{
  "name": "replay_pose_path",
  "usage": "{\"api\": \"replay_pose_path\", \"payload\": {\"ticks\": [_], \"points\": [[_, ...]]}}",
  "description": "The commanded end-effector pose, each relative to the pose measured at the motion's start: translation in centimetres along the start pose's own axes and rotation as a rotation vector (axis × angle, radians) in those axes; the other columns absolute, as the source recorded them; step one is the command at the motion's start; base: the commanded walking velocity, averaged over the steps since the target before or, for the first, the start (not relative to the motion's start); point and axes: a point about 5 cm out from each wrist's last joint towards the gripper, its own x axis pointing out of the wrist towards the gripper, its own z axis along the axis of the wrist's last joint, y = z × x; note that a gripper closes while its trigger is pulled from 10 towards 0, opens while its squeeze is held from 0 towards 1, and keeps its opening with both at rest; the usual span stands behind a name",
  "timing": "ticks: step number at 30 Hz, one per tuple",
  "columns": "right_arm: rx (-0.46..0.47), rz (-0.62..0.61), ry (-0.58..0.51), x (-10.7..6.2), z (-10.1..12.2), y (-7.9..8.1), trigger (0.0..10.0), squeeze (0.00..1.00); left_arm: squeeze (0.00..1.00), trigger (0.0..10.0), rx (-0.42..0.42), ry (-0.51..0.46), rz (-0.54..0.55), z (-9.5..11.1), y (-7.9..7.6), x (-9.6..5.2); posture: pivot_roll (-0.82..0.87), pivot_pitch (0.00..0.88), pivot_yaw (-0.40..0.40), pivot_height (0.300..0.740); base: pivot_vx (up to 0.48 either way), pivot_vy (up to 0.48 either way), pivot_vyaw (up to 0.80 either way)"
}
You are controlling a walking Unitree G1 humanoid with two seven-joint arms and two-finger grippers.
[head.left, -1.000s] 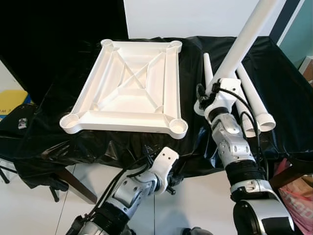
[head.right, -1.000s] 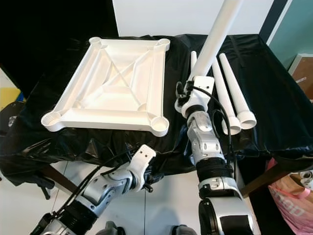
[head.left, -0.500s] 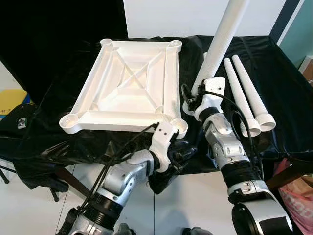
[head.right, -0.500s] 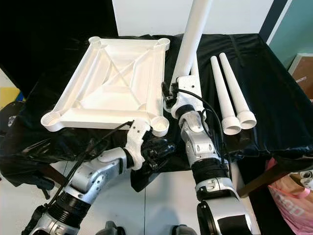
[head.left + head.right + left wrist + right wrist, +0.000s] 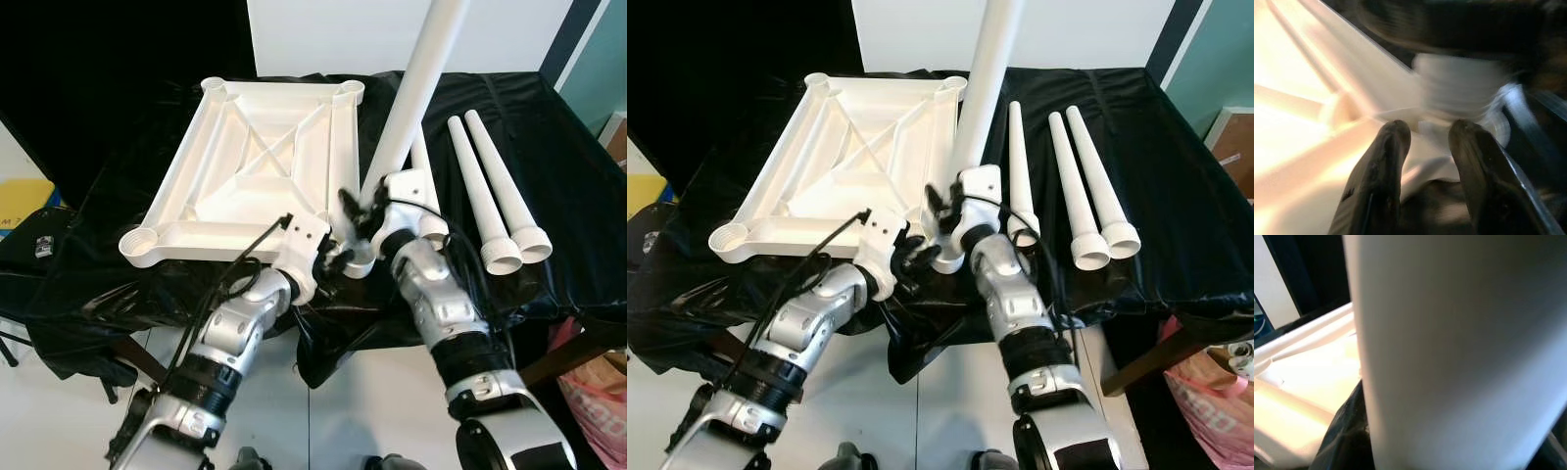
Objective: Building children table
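- The white table top [image 5: 263, 176] lies upside down on the black cloth [image 5: 549, 147] that covers the surface, in the left half, with its ribs and four corner sockets facing up.
- The corner socket [image 5: 359, 257] nearest the robot on the right side sits at the front edge of the surface.
- A white table leg [image 5: 413, 98] stands almost upright, tilted a little to the right, with its lower end just above or at this socket; contact cannot be told.
- The right gripper [image 5: 364, 208] has the leg clamped between its fingers near the lower end.
- The left gripper [image 5: 338, 257] is at the front edge of the table top, just beside the same socket; in the left wrist view its two fingers [image 5: 1382, 166] stand a little apart with the white rim between them, but whether they press on it cannot be told.
- Three more legs [image 5: 1073, 181] lie side by side on the cloth at the right, wide ends toward the front edge.
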Motion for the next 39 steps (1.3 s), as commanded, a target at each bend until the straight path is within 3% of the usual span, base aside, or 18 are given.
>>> {"api": "replay_pose_path", "payload": {"ticks": [1,3,6,7,10,14,16,17,19,23,29,31,37,39], "points": [[0.02,0.013,0.024,-0.3,-0.7,0.4,10.0,0.0,0.0,10.0,0.096,0.0,0.086,0.0,0.4,0.2,-0.02,0.047,-0.025,0.74,0.0,0.0,0.0],[0.019,0.004,0.022,-0.4,-0.8,0.1,10.0,0.0,0.0,10.0,0.215,0.012,0.122,0.2,1.0,0.6,-0.02,0.045,-0.029,0.74,0.0,0.0,0.0],[0.019,0.004,0.022,-0.4,-0.8,0.1,10.0,0.0,0.0,10.0,0.215,0.012,0.122,0.2,1.0,0.6,-0.02,0.045,-0.029,0.74,0.0,0.0,0.0],[0.023,-0.005,0.018,-0.4,-0.7,-0.1,10.0,0.0,0.0,10.0,0.271,0.023,0.139,0.1,1.1,0.9,-0.03,0.042,-0.027,0.74,0.0,0.0,0.0],[0.026,-0.016,0.006,-0.4,-0.4,-0.4,10.0,0.0,0.0,10.0,0.315,0.042,0.152,-0.1,1.2,1.2,-0.04,0.042,-0.028,0.74,0.0,0.0,0.0],[0.024,-0.039,-0.042,-0.6,0.3,-1.0,10.0,0.0,0.0,10.0,0.478,0.128,0.151,-1.9,0.3,2.4,-0.05,0.046,-0.018,0.74,0.0,0.0,0.0],[0.024,-0.039,-0.042,-0.6,0.3,-1.0,10.0,0.0,0.0,10.0,0.478,0.128,0.151,-1.9,0.3,2.4,-0.05,0.046,-0.018,0.74,0.0,0.0,0.0],[0.027,-0.049,-0.061,-0.7,0.5,-1.2,10.0,0.0,0.0,10.0,0.538,0.162,0.153,-2.6,-0.1,2.6,-0.06,0.048,-0.016,0.74,0.0,0.0,0.0],[0.031,-0.064,-0.082,-0.9,0.8,-1.4,10.0,0.0,0.0,10.0,0.576,0.179,0.147,-3.1,-0.6,2.9,-0.06,0.045,-0.015,0.74,0.0,0.0,0.0],[0.041,-0.083,-0.106,-1.1,1.1,-1.7,10.0,0.0,0.0,10.0,0.581,0.186,0.129,-3.6,-1.7,3.3,-0.06,0.045,-0.009,0.74,0.0,0.0,0.0],[0.039,-0.113,-0.113,-1.2,1.2,-2.2,10.0,0.0,0.0,10.0,0.547,0.15,0.057,-3.3,-4.5,4.5,-0.06,0.043,-0.002,0.74,0.0,0.0,0.0],[0.039,-0.113,-0.113,-1.2,1.2,-2.2,10.0,0.0,0.0,10.0,0.547,0.15,0.057,-3.3,-4.5,4.5,-0.06,0.043,-0.002,0.74,0.0,0.0,0.0],[0.041,-0.137,-0.106,-1.2,1.0,-2.8,10.0,0.0,0.0,10.0,0.488,0.108,-0.065,-3.2,-7.8,5.3,-0.06,0.04,0.005,0.74,0.0,0.0,0.0],[0.041,-0.137,-0.106,-1.2,1.0,-2.8,10.0,0.0,0.0,10.0,0.488,0.108,-0.065,-3.2,-7.8,5.3,-0.06,0.04,0.005,0.74,0.0,0.0,0.0]]}}
